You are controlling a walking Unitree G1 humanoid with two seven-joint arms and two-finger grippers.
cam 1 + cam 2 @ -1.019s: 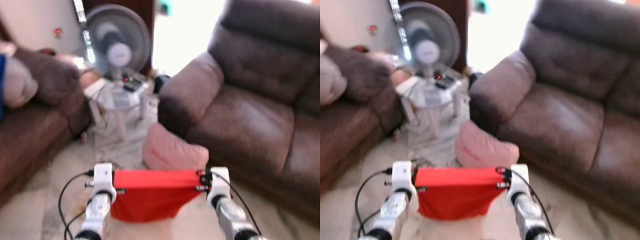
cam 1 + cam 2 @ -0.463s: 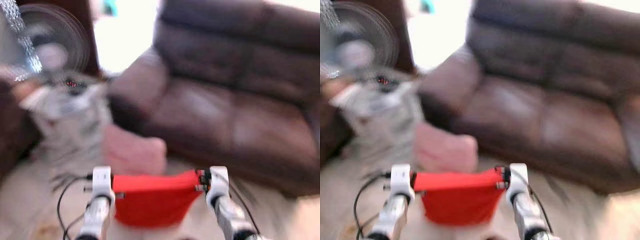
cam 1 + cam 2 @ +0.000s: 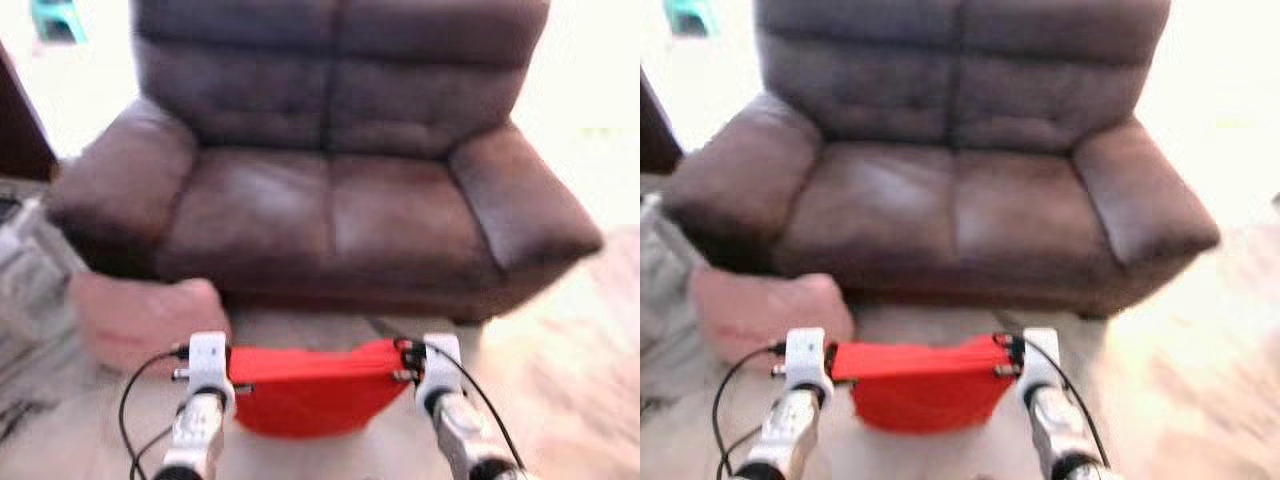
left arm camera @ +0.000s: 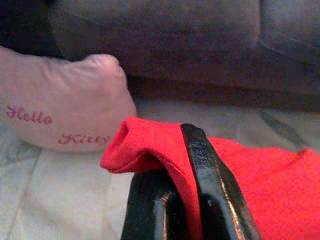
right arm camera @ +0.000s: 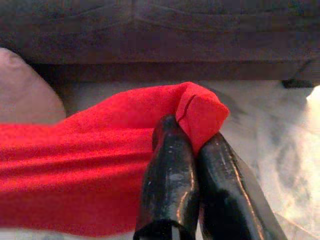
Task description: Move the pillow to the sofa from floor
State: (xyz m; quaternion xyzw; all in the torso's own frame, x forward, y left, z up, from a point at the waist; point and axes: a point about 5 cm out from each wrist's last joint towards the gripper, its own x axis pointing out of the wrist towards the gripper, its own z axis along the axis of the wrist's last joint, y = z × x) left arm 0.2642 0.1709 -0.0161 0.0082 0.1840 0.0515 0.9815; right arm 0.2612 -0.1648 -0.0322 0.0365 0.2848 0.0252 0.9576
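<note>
View now swung to face sofa (image 3: 330,200); both claws (image 4: 172,165) (image 5: 192,150) pinch red pillow (image 3: 310,385) taut, risking a corner slipping free.

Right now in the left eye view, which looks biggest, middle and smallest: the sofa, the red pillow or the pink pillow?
1. Sofa, by far the largest.
2. Red pillow and pink pillow look about alike; the red one is nearer the camera and the picture is blurred, so I won't rank them.

Left gripper (image 4: 187,165) and right gripper (image 5: 192,150) extended forward (both clamped).
</note>
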